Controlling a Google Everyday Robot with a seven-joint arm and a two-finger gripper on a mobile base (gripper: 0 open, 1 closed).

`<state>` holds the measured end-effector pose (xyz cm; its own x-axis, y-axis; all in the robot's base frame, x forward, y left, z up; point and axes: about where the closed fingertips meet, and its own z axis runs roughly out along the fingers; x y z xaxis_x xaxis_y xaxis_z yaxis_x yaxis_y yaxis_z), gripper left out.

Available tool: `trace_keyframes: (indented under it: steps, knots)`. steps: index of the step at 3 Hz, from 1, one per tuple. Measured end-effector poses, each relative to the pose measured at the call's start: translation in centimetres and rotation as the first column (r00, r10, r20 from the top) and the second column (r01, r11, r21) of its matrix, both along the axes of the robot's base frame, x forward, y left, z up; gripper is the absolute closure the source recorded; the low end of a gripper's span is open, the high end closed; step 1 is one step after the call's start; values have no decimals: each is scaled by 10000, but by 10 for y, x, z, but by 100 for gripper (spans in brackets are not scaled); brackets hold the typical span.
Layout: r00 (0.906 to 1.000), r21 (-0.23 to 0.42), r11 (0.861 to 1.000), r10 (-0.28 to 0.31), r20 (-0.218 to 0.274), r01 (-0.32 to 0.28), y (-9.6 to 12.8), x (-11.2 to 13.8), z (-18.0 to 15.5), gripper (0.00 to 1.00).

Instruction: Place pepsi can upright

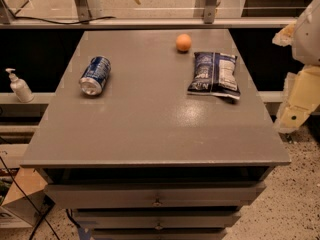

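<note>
The pepsi can (95, 75) is blue with white markings and a shiny silver end. It lies on its side on the left part of the grey table top (150, 129), with the silver end facing the front. My gripper (298, 103) is a cream-coloured part of the arm at the right edge of the view, beyond the table's right side. It is far from the can and holds nothing that I can see.
A blue-and-white snack bag (215, 74) lies flat at the right rear of the table. An orange ball (183, 42) sits behind it. A white pump bottle (20, 86) stands on a ledge to the left. Drawers (157, 196) are below the front edge.
</note>
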<state>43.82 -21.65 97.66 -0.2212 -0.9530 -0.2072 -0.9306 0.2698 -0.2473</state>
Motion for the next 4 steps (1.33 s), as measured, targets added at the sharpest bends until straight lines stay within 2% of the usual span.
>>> trace_keyframes:
  steps: [2, 3, 4]
  knots:
    - [9999, -164, 9998, 109, 11, -109, 8, 5, 0, 0]
    - [9984, 242, 9981, 558, 92, -560, 38, 23, 3, 0]
    - [9984, 243, 9981, 559, 93, -561, 38, 23, 3, 0]
